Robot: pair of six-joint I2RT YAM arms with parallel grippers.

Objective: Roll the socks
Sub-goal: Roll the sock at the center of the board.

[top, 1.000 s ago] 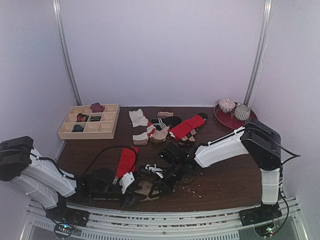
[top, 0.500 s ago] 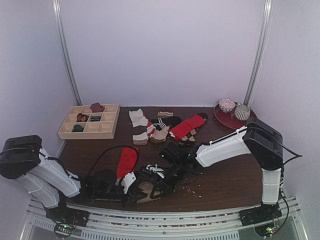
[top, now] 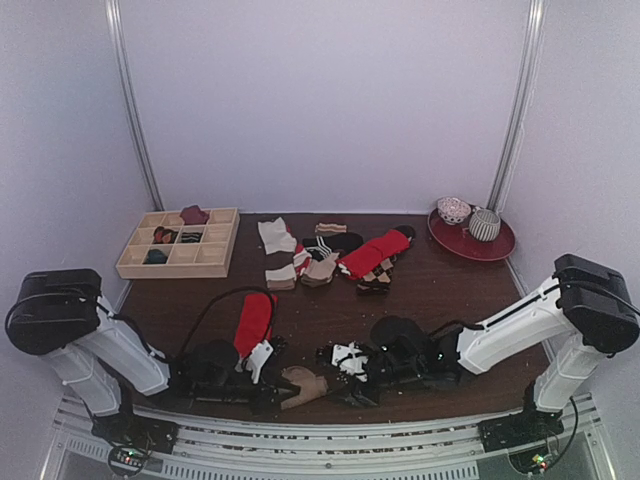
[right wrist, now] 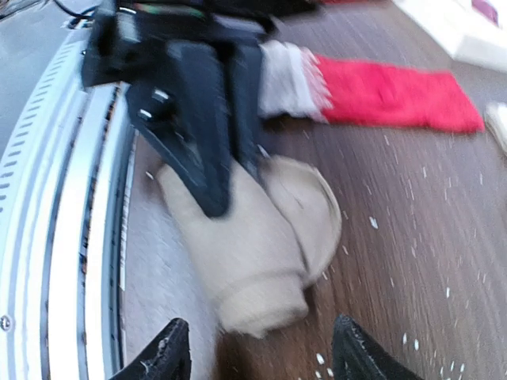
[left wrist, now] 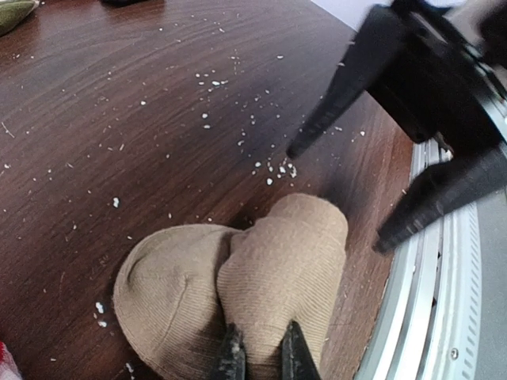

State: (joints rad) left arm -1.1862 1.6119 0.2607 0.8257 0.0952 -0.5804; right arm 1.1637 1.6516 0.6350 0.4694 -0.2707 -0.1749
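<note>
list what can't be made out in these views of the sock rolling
left wrist view: bottom edge cuts off the tan sock where the left gripper pinches it
right wrist view: motion blur; that gripper covers part of the red sock's cream end
top view: what lies in the wooden tray is too small to name

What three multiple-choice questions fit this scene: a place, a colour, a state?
1. Where is the red plate? A far right; B far left; C near edge.
2. What colour is the sock in the left hand? A black; B tan; C blue.
3. How is the right hand? A shut on the sock; B shut on nothing; C open.
A: it sits at the far right corner. B: tan fabric is pinched. C: it stands wide, clear of the sock.
</note>
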